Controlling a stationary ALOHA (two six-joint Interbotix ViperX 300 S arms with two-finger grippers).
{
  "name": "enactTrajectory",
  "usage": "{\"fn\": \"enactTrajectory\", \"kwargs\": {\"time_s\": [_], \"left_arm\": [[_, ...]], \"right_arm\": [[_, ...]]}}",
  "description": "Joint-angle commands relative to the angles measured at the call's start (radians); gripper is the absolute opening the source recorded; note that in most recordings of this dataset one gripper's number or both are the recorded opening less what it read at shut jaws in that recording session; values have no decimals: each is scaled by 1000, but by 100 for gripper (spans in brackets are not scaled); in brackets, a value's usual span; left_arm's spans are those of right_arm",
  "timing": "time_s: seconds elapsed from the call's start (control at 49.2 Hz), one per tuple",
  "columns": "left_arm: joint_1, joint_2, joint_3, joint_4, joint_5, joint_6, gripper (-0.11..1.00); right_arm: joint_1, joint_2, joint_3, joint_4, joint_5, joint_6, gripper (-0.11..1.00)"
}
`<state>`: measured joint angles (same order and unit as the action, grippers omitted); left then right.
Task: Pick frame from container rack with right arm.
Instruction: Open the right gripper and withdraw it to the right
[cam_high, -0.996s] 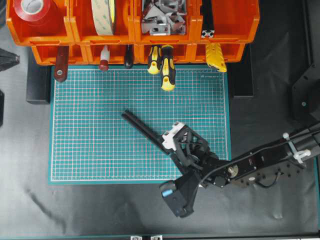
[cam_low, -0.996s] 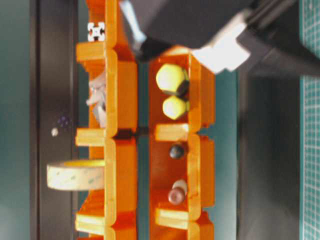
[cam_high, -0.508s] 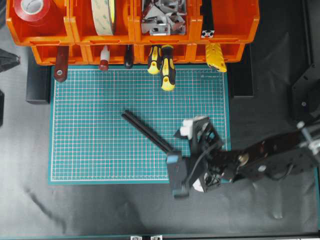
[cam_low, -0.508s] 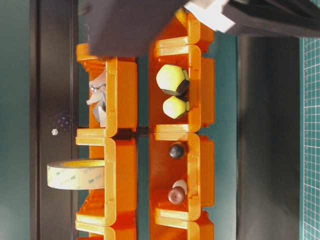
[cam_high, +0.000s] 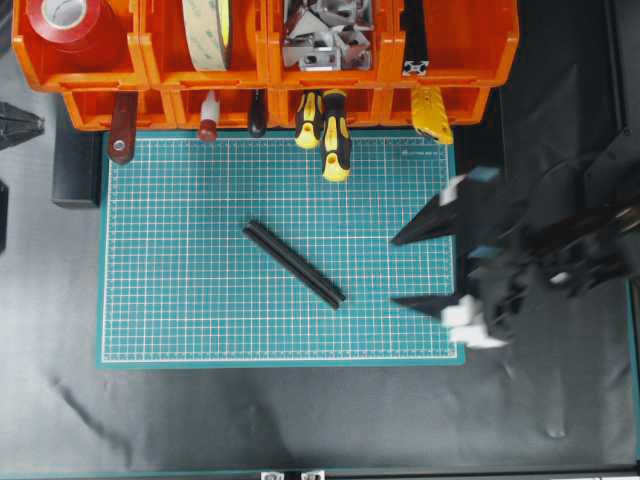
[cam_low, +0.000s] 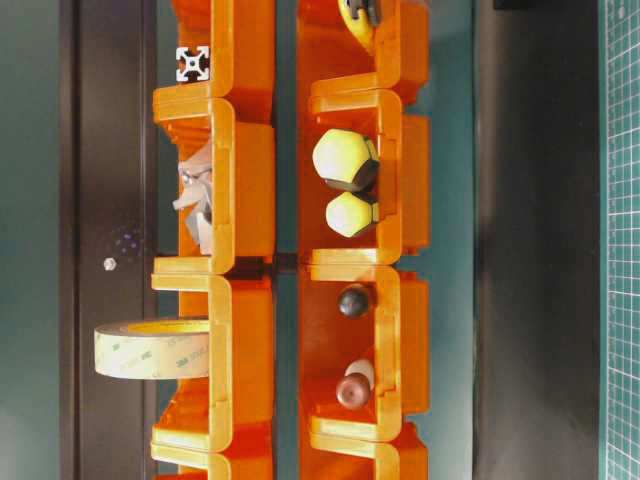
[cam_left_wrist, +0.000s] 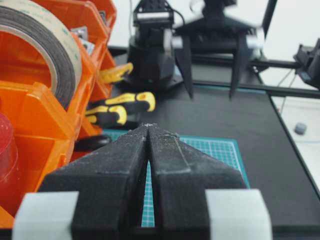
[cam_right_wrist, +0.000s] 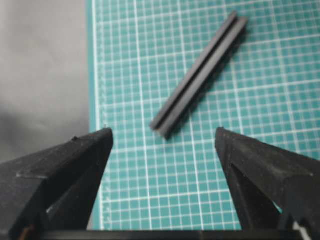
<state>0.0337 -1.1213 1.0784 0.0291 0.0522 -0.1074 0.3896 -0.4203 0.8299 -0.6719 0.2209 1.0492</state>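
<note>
A black slotted frame (cam_high: 293, 264) lies diagonally on the green mat (cam_high: 180, 300), free of any grip. In the right wrist view this frame (cam_right_wrist: 200, 75) sits just ahead of my right gripper (cam_right_wrist: 164, 133), whose jaws stand wide apart with only mat between them. From overhead, the right gripper (cam_high: 393, 270) hovers over the mat's right edge, pointing left at the frame. Another frame (cam_high: 415, 45) rests in the top right bin of the orange container rack (cam_high: 265, 75); its silvery end (cam_low: 192, 63) shows at table level. My left gripper (cam_left_wrist: 148, 125) is shut and holds nothing.
Yellow-and-black screwdrivers (cam_high: 335, 140) stick out of the lower bins over the mat's far edge. The rack also holds red tape (cam_high: 65, 20), a beige tape roll (cam_high: 205, 30) and metal brackets (cam_high: 325, 35). Black cloth surrounds the mat.
My right gripper, open throughout, has drawn back from the frame's near end to the mat's right edge and turned to face left. The frame stays on the mat.
</note>
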Motion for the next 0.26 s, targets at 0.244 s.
{"fn": "enactTrajectory", "kwargs": {"time_s": [0.244], "left_arm": [[2,12,-29,5,5,-2,1]], "right_arm": [[-46,-316,115,-20,-8,-2,79]]}}
